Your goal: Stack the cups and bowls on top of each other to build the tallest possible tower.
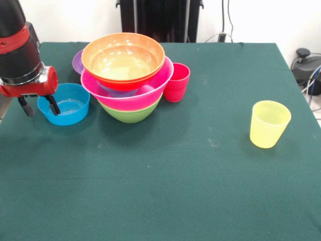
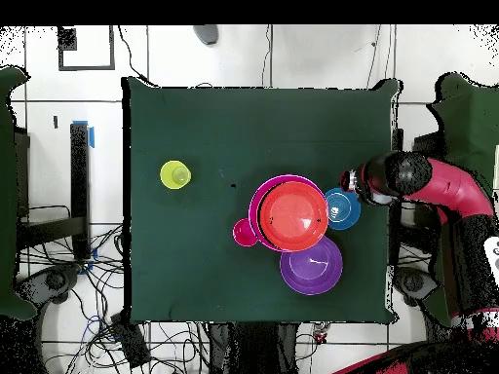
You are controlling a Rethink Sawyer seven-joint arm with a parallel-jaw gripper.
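My pincer (image 1: 38, 105) hangs at the edge of the green table (image 1: 165, 181), its 2 dark fingers (image 1: 52, 104) spread apart. 1 finger hangs in front of the near rim of the small blue bowl (image 1: 67, 105) and the other sits outside it; I cannot tell whether either finger touches the plastic. Seen from overhead, my pincer (image 2: 349, 185) sits at the blue bowl's (image 2: 342, 209) outer edge.

Just beside that bowl stands the tower (image 1: 128, 75): a green bowl (image 1: 131, 114) at the bottom, the big pink bowl (image 1: 135, 98) nested in it, a sliver of purple showing inside the pink, and an orange bowl (image 1: 123, 57) on top. A purple bowl (image 1: 77, 63) rests on the table behind the tower. The red cup (image 1: 176, 83) stands upright against the tower's other side, touching or almost touching the pink rim. The yellow cup (image 1: 269, 123) stands upright, alone, well apart from everything else.
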